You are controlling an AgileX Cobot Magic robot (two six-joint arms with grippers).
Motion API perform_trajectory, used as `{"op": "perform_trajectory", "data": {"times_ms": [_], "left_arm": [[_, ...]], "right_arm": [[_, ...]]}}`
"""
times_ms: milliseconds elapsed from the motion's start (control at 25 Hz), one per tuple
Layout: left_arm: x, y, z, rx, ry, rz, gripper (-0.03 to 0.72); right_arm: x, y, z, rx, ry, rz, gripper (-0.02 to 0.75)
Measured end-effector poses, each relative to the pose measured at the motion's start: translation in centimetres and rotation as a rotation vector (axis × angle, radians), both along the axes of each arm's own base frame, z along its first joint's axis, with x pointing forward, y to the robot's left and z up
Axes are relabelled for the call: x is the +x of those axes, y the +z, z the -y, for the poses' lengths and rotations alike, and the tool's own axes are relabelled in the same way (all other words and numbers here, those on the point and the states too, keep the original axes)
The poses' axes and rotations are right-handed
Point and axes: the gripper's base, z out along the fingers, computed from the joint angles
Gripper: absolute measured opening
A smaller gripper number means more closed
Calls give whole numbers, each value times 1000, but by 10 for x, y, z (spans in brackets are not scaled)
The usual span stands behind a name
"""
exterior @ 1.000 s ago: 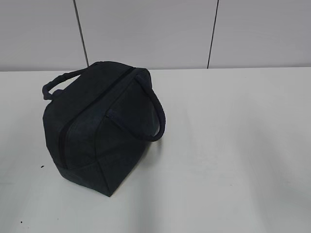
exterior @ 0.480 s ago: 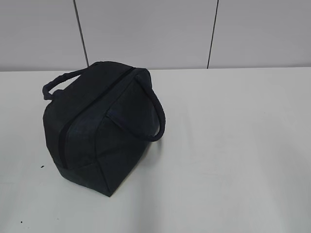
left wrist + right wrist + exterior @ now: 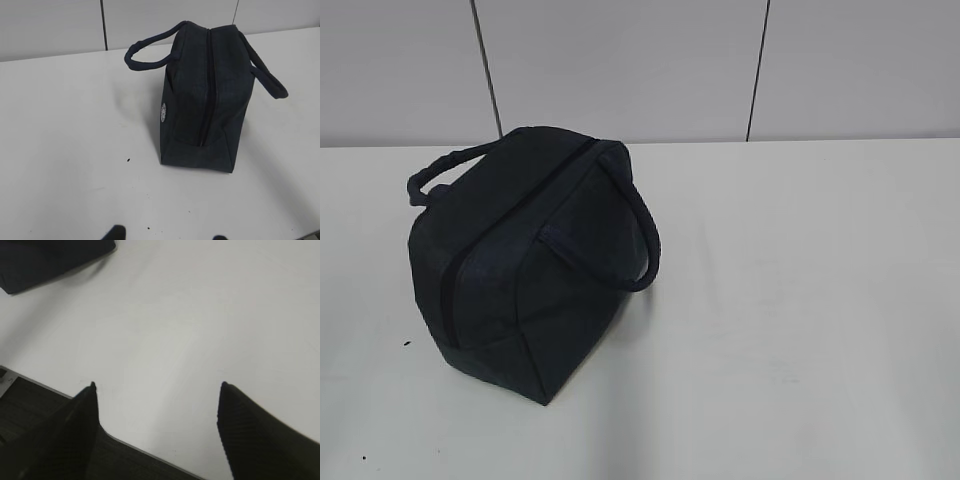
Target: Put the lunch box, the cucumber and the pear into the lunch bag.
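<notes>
The dark navy lunch bag (image 3: 525,260) stands on the white table at the left, its top zipper closed and both looped handles hanging outward. It also shows in the left wrist view (image 3: 205,100) and as a corner in the right wrist view (image 3: 45,260). My left gripper (image 3: 167,235) is open, only its fingertips showing at the bottom edge, well short of the bag. My right gripper (image 3: 157,387) is open and empty over the table's near edge. Neither gripper shows in the exterior view. The lunch box, the cucumber and the pear are out of view.
The white table (image 3: 800,300) runs to a grey panelled wall (image 3: 620,60) behind. The table's front edge (image 3: 45,385) shows in the right wrist view, with a dark floor below. Small dark specks (image 3: 128,160) lie on the table.
</notes>
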Motion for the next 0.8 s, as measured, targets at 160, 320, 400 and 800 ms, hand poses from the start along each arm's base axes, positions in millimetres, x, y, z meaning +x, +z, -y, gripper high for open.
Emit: {"op": "perform_trajectory", "data": {"times_ms": [160, 320, 400, 800], "left_arm": [[0, 0, 0, 0, 0, 0, 319], [0, 0, 0, 0, 0, 0, 295], [0, 0, 0, 0, 0, 0, 285], [-14, -1, -3, -18, 128, 89, 245]], "right_arm": [[-1, 0, 0, 4, -2, 3, 531], [-1, 0, 0, 7, -3, 6, 518], [-1, 0, 0, 9, -2, 5, 514], [-4, -1, 1, 10, -103, 21, 512]]}}
